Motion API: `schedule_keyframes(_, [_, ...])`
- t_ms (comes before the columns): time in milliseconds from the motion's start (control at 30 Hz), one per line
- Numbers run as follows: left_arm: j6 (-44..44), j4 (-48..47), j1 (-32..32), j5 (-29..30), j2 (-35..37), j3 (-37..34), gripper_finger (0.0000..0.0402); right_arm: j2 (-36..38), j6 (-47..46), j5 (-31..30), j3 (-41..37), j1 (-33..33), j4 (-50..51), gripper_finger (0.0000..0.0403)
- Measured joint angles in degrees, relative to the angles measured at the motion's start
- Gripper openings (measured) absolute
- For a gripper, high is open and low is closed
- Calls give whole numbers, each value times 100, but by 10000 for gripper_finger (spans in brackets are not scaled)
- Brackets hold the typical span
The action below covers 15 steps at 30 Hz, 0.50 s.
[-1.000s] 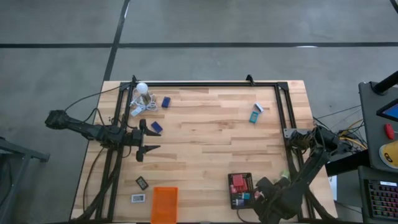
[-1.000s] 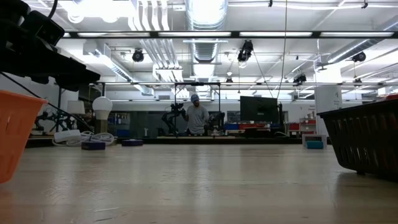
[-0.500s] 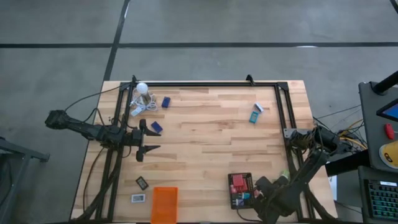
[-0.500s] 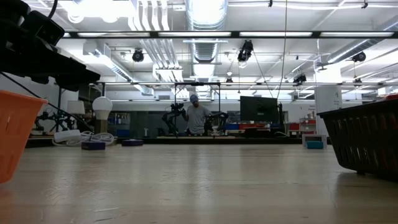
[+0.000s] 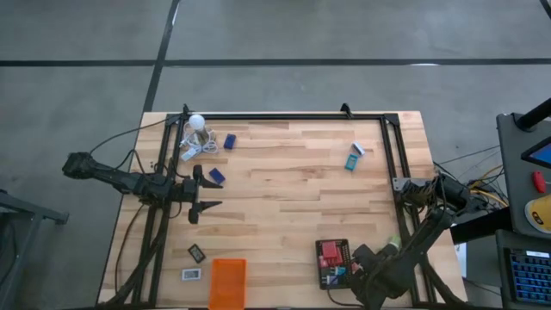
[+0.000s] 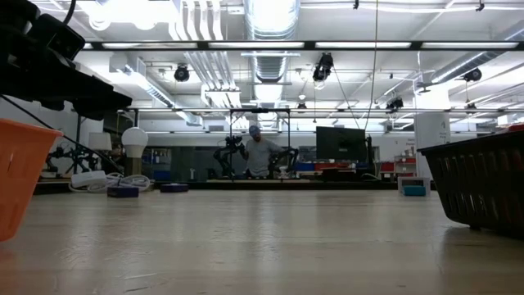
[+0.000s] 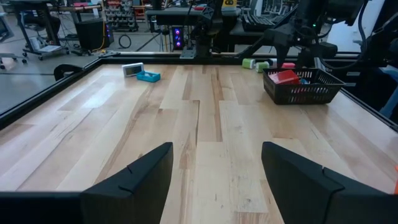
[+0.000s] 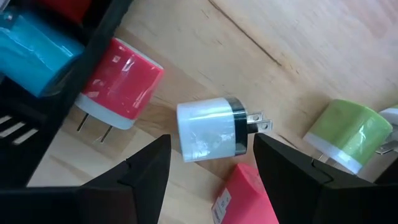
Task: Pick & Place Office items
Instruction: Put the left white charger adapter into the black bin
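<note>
- Hovering over a white plug adapter (image 8: 210, 129) on the table's near edge toward the right corner, the right gripper (image 8: 211, 171) stands with fingers spread and nothing held.
- Crowding is the risk: red adapter (image 8: 121, 83), green adapter (image 8: 348, 135) and a pink piece (image 8: 242, 196) lie close by; a finger could nudge one.
- The black basket (image 5: 331, 263) wall sits just beside; a skewed descent could clip it.
- The left gripper (image 7: 214, 174) waits near the left edge, fingers apart, empty.
</note>
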<state>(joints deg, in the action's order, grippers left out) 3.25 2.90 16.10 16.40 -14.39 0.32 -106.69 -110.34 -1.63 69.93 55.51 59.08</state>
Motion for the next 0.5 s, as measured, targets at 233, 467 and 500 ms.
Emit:
schedule_keyframes(233, [2,0,2,0,-2,0,252,0,-5,-2,-32,0,-113,224])
schedule_keyframes(467, [2,0,0,0,-2,0,252,0,-22,1,-346,0,-531,224])
schedule_keyframes(500, [2,0,1,0,-2,0,252,0,-16,2,-385,0,-611,224])
